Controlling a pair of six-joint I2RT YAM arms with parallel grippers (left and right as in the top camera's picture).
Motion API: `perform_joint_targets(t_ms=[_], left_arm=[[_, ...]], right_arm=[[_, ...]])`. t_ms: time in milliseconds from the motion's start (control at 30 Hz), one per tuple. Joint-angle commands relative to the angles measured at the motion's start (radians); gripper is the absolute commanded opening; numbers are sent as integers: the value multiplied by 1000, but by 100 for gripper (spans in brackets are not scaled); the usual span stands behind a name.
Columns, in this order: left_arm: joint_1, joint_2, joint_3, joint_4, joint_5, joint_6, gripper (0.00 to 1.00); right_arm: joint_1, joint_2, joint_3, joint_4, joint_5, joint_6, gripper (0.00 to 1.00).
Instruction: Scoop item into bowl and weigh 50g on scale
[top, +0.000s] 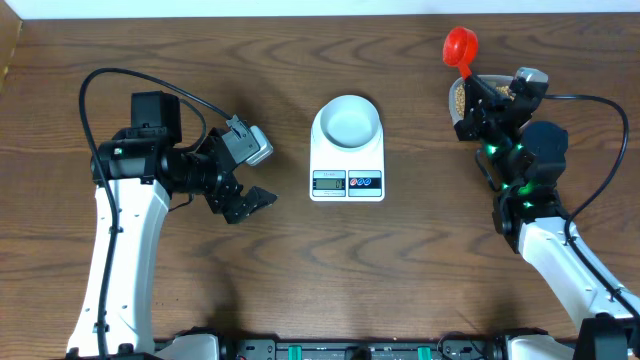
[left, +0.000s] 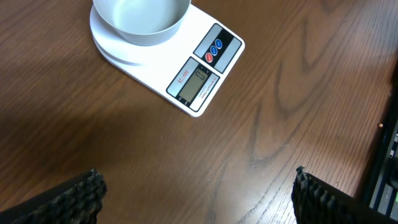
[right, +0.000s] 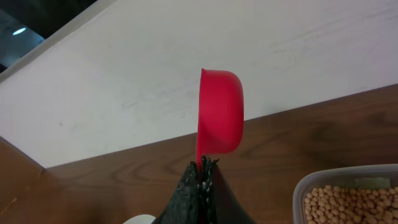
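Note:
A white bowl (top: 347, 121) sits on the white scale (top: 347, 180) at the table's middle; both show in the left wrist view, bowl (left: 140, 22) and scale (left: 199, 78). The bowl looks empty. My right gripper (top: 470, 82) is shut on the handle of a red scoop (top: 460, 44), held at the back right; in the right wrist view the scoop (right: 219, 118) stands on edge above the shut fingers (right: 203, 167). Tan beans (right: 348, 202) lie in a clear tub (top: 458, 97) beside it. My left gripper (top: 250, 200) is open and empty, left of the scale.
The table's back edge meets a white surface (right: 155, 74) just behind the scoop. Cables loop from both arms. A rail with connectors runs along the front edge (top: 350, 350).

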Motion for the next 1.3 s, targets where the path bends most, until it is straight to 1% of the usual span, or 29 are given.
perform_joint_targets(t_ms=[0,700,867,1000,1133,1233,1267], left_arm=[[5,-3,16,-4,-5,24,98],[5,-3,16,-4,-5,24,98],[5,-3,16,-3,-5,24,98],[5,-3,16,-4,-5,24,98],[5,-3,16,-3,-5,24,98],[5,-3,16,-4,-5,24,98],[5,-3,16,-3,-5,24,98]], right_arm=[[-2,6,25,0,3,-15,1],[-3,6,25,-7,-5,-16,1],[-4,6,25,-18,-112,-124,1],[-7,6,25,-51,-108,-200,1],[-21,6,27,-77,-109,-216,1],[-34,5,58,-143,-146,-217,1],[-40,5,102,-222,-190,-227,1]])
